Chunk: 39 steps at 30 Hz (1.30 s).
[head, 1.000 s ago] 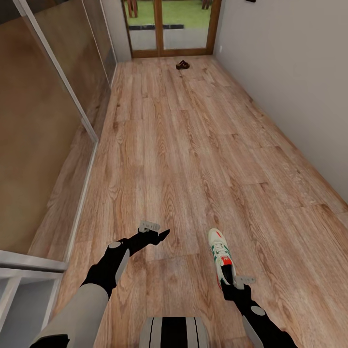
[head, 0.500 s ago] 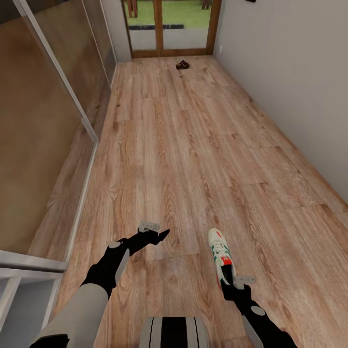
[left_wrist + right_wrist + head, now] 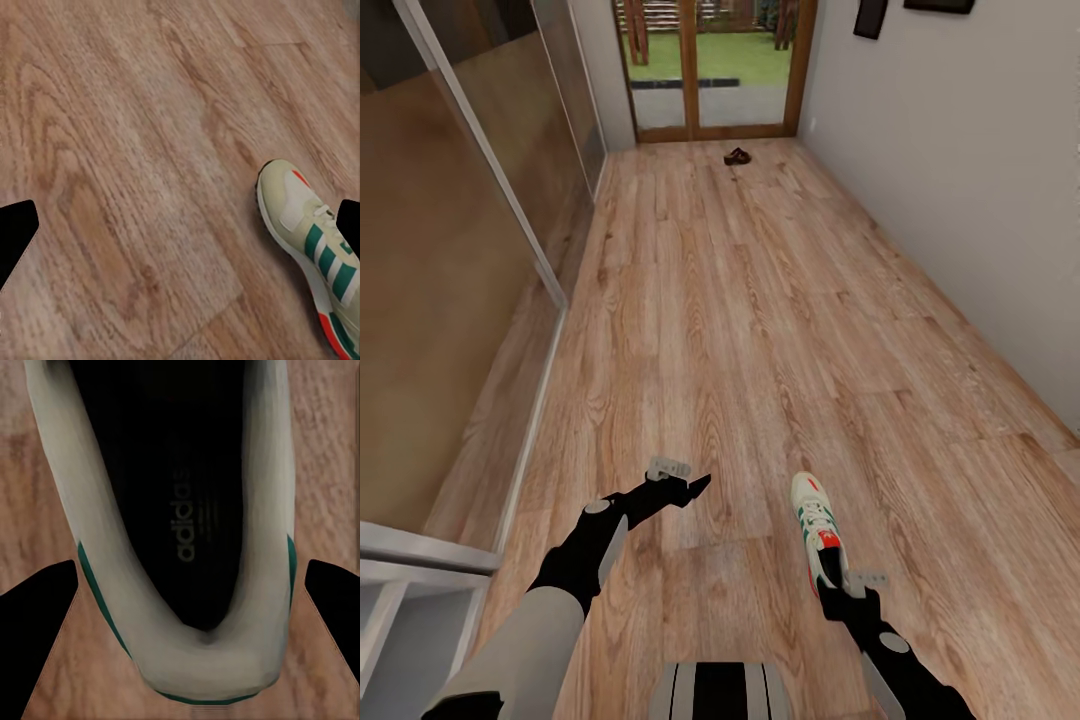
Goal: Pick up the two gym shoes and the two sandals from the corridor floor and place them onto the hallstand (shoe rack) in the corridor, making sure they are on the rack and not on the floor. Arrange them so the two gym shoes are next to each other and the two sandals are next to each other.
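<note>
The right gripper [image 3: 830, 587] sits closed on the gym shoe's [image 3: 816, 525] heel, holding the shoe up off the corridor floor [image 3: 740, 330]. Judged light with a soft upper; the stiffer heel collar [image 3: 210, 660] looks the best hold. Left gripper [image 3: 695, 487] hovers open and empty beside it.

- We read one word, "adidas", in pale lowercase letters on the dark insole of the gym shoe [image 3: 180, 495], seen in the right wrist view looking down into the shoe's opening.
- The letters run lengthwise along the insole, towards the heel end.
- In the head view and the left wrist view the same white, green-striped shoe carries no lettering we can make out.
- We find no other text, number or sign readable.
</note>
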Available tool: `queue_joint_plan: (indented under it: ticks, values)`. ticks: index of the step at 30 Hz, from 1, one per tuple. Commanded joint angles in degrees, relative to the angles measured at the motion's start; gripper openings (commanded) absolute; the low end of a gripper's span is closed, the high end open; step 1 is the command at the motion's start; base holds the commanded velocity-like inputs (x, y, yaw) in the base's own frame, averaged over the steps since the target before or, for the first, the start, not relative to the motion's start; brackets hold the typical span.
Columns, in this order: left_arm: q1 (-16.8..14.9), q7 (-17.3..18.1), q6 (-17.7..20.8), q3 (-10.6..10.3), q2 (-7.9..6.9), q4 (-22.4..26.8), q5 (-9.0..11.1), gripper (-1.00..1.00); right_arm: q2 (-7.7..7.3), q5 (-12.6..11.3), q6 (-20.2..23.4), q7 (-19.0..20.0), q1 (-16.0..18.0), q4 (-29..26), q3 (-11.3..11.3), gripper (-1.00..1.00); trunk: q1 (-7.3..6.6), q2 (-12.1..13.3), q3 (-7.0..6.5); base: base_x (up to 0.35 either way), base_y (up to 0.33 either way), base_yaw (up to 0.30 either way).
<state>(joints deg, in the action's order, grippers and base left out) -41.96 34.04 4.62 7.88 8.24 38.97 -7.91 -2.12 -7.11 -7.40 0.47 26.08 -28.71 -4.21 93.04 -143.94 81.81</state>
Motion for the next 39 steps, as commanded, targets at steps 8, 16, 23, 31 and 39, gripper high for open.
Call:
queue_joint_plan:
  ticks: [8, 16, 23, 31, 39]
  values:
    - [0.21, 0.63, 0.14, 0.93, -0.46, 0.12, -0.58, 1.00, -0.07, -0.55, -0.24, 0.06, 0.02, 0.06, -0.69, -1.00, -0.21, 0.10, -1.74, 0.000, 0.000, 0.000]
    - [5.33, 0.42, -0.04, 1.18, -5.05, -0.07, -0.61, 1.00, 0.01, -0.54, -0.41, -0.10, 0.02, 0.31, -0.80, -1.00, -0.42, 0.20, -3.51, 0.000, 0.000, 0.000]
    - [14.90, 0.18, -7.74, 4.52, -8.97, -0.92, -0.53, 1.00, -0.06, -0.47, -0.95, 0.00, -0.06, 0.47, -0.76, -1.00, -0.60, 0.30, -5.53, 0.000, 0.000, -0.074]
    - [19.32, 0.23, -13.02, 9.81, -9.11, -1.00, -0.72, 1.00, -0.18, -0.37, -1.21, 0.05, -0.06, 0.19, -0.77, -1.00, -0.81, 0.40, -7.99, 0.000, 0.000, -0.098]
    - [21.38, -0.40, -14.16, 10.87, -9.14, -1.56, -0.58, 1.00, -0.76, 1.31, -4.98, -0.02, -0.19, 0.59, -0.87, -1.00, -1.01, 0.51, -10.47, 0.000, 0.000, -0.020]
